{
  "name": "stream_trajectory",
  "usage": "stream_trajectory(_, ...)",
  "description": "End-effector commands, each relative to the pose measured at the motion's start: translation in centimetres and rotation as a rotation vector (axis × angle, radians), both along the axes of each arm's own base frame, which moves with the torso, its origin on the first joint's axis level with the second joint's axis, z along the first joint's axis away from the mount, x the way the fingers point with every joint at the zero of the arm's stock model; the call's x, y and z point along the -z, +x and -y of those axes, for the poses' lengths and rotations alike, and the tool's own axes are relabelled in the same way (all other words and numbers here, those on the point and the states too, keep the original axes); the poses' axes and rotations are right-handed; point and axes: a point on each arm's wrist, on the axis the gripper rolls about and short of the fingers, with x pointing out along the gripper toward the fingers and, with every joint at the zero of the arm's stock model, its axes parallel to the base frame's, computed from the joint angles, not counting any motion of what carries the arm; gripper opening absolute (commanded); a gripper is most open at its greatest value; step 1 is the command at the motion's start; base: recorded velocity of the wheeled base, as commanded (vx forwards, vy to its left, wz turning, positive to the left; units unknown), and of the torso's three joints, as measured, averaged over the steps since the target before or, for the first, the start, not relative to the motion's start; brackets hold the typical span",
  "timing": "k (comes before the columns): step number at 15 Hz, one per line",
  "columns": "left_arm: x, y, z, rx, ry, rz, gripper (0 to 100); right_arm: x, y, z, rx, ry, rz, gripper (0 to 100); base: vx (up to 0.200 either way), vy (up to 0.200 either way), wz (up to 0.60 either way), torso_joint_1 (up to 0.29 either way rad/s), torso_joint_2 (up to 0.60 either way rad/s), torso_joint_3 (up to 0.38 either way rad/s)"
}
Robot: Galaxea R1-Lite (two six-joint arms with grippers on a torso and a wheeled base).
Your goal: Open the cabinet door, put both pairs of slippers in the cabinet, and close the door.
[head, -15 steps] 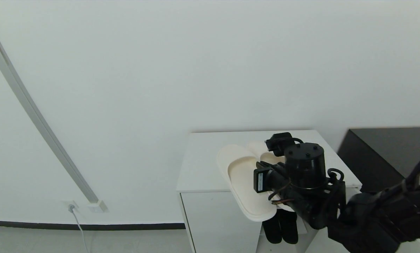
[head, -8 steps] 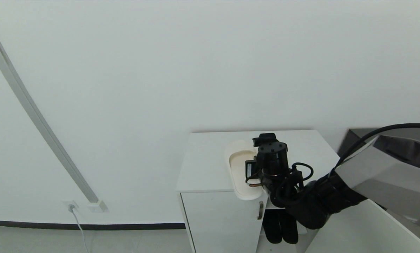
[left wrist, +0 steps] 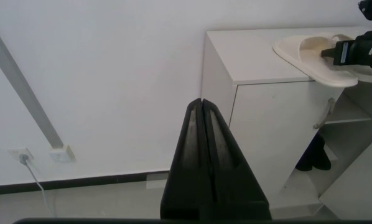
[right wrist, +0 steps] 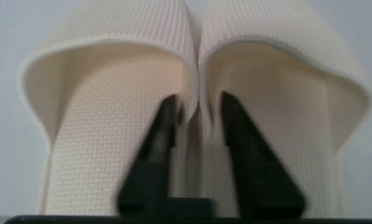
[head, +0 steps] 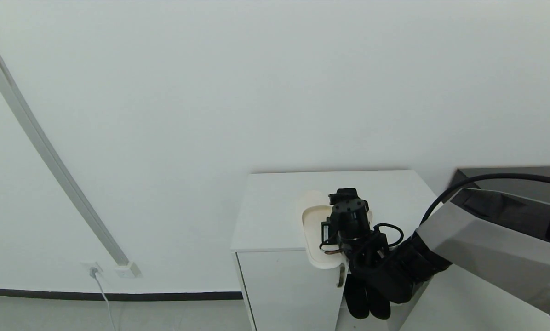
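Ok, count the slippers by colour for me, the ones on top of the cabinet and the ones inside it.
cream slippers: 2, on top of the cabinet, with the right gripper open around their inner edges
black slippers: 2, side by side low inside the cabinet
Total: 4 slippers

No readable text, numbers or signs on cabinet or slippers.

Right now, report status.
Left gripper shut, empty. Right gripper open at cream slippers, over cabinet top front edge. Black slippers inside, door open. Nothing in the way.
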Motion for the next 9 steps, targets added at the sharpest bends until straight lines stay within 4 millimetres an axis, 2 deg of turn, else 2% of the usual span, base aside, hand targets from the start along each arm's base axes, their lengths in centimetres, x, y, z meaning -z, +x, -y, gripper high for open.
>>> stream_trajectory(1,0.0,0.0,0.0,0.0,0.0,-0.001,0,0.3,-0.1,0.1,0.001,-0.005,-0.007,100,0.0,0.0,0.0,0.0,0.0,0.0)
stream_trajectory(6,0.0,0.0,0.0,0.0,0.0,-0.001,0,-0.7,-0.1,0.0,-0.003,0.011,0.017,100,0.0,0.0,0.0,0.0,0.0,0.0)
stream_trajectory(9,0.0,0.0,0.0,0.0,0.0,-0.001,0,-0.9,0.9,-0.4,0.003,0.024,0.038,100,0.0,0.0,0.0,0.0,0.0,0.0)
